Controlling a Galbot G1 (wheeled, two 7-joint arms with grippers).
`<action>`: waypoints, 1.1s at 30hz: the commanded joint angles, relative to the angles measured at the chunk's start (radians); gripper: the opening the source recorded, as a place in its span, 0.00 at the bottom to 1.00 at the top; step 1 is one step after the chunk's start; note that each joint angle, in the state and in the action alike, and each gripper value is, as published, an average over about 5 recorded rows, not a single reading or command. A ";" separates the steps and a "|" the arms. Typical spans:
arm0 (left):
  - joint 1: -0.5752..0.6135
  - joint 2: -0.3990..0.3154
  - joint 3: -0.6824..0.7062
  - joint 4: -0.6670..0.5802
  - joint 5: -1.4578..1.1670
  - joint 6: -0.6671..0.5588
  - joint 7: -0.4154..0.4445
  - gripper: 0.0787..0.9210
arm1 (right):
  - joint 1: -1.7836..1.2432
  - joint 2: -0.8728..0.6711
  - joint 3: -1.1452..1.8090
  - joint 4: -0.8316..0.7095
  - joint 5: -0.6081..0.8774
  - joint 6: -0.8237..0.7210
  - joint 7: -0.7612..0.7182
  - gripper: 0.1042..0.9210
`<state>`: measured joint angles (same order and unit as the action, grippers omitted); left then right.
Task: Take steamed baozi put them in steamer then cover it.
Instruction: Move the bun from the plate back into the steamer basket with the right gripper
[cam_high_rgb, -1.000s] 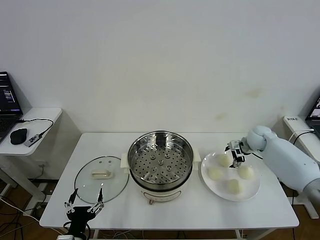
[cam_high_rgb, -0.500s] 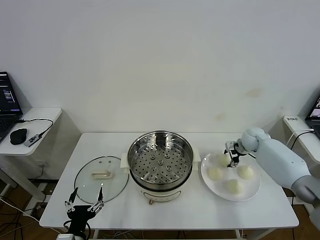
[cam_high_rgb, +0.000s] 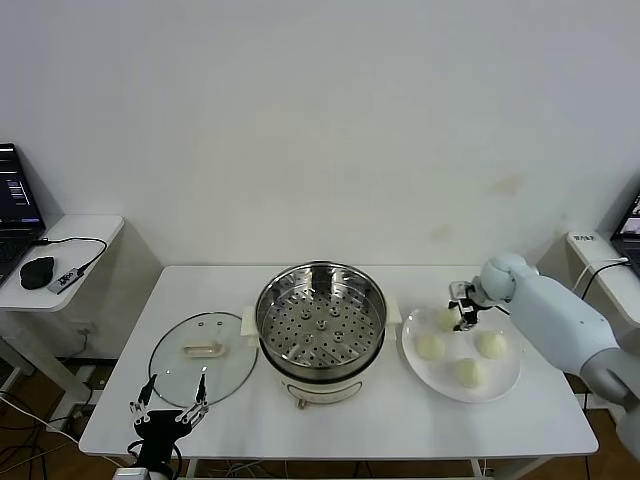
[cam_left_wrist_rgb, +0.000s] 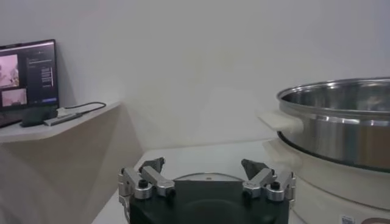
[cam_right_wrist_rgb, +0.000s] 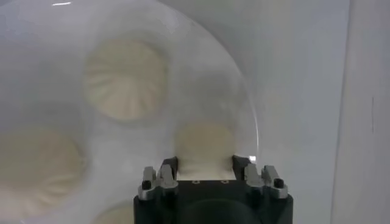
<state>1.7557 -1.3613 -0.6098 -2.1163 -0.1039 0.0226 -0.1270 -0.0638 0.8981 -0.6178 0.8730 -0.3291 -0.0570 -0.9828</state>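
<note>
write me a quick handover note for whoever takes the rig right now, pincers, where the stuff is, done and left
Right pincer: shut on the far baozi, over the white plate.
Left pincer: open, idle at the table's near-left edge by the cover.
Steamer: mid-table, tray holds nothing.
Three other baozi lie on the plate.
Cover lies flat on the table, left of the steamer.
Done: first baozi gripped.
Left: move all four into the steamer, then cover it.

- In the head view, the right end effector (cam_high_rgb: 462, 312) covers part of the far-left steamed baozi (cam_high_rgb: 446, 319) on the plate (cam_high_rgb: 500, 380).
- The laptop (cam_high_rgb: 14, 205) at far left is cut by the edge.
- In the left wrist view, the steamer (cam_left_wrist_rgb: 341, 131) runs off the right edge.
- In the right wrist view, the nearest bun's (cam_right_wrist_rgb: 204, 141) lower part is hidden behind the end effector body.
</note>
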 joint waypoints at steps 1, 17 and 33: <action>-0.001 0.002 0.001 0.001 -0.004 0.001 0.000 0.88 | 0.067 -0.084 -0.077 0.145 0.104 -0.017 -0.016 0.57; -0.008 0.036 0.014 -0.011 -0.135 0.020 -0.003 0.88 | 0.698 -0.277 -0.549 0.574 0.585 -0.105 -0.019 0.58; -0.021 0.045 0.001 0.007 -0.220 0.011 0.002 0.88 | 0.771 0.064 -0.744 0.590 0.721 0.076 0.086 0.59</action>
<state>1.7350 -1.3183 -0.6081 -2.1109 -0.2822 0.0321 -0.1255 0.6197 0.8160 -1.2263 1.4221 0.3054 -0.0693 -0.9304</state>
